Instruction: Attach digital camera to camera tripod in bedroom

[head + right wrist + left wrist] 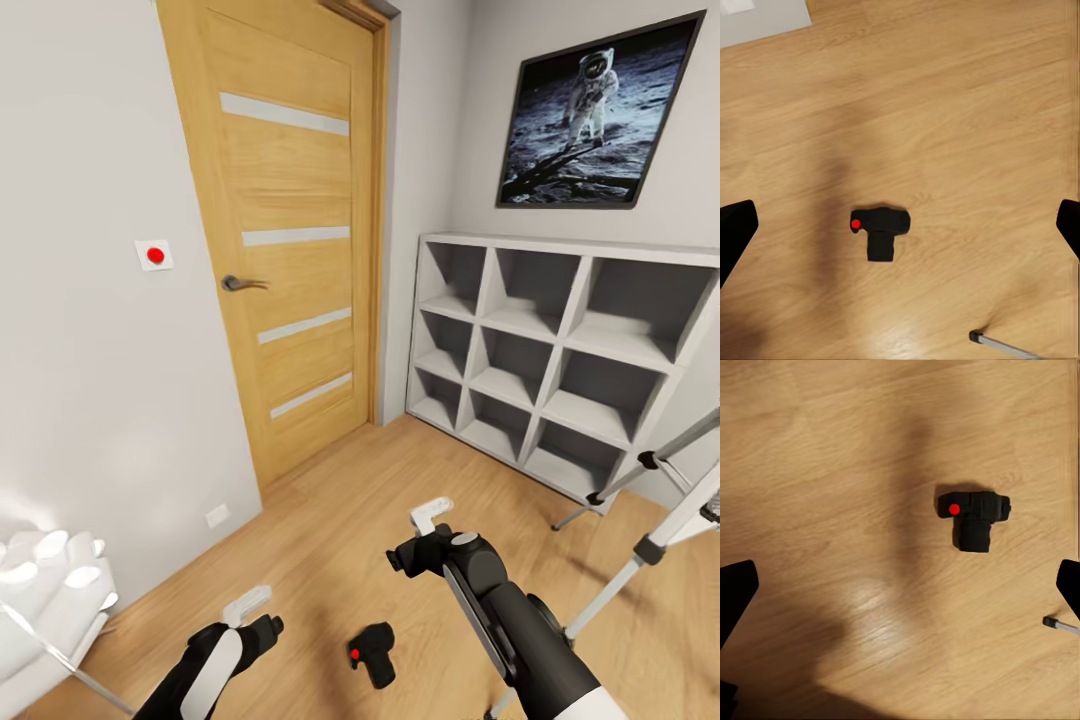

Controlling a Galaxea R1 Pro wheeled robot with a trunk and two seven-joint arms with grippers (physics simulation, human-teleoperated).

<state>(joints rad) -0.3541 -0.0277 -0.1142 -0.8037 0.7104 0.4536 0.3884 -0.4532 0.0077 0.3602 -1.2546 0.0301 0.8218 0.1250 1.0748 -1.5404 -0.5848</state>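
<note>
The digital camera (373,653) lies on the wood-plank floor between my two arms, small and black with a red dot. In the left wrist view the camera (973,516) sits well below my open left gripper (900,589), off to one side of the gap. The right wrist view shows the camera (880,229) under my open right gripper (900,229), also far below it. In the head view the left gripper (248,606) hangs left of the camera and the right gripper (432,514) up and right of it. The camera tripod (640,555) stands at the right edge, its silver legs splayed and its head cut off by the frame.
White cube shelving (560,350) lines the right wall under the astronaut picture (598,112). An oak door (290,230) is shut ahead. A white cushioned seat with metal legs (45,590) stands at the lower left. A tripod foot (1001,345) rests on the floor near the camera.
</note>
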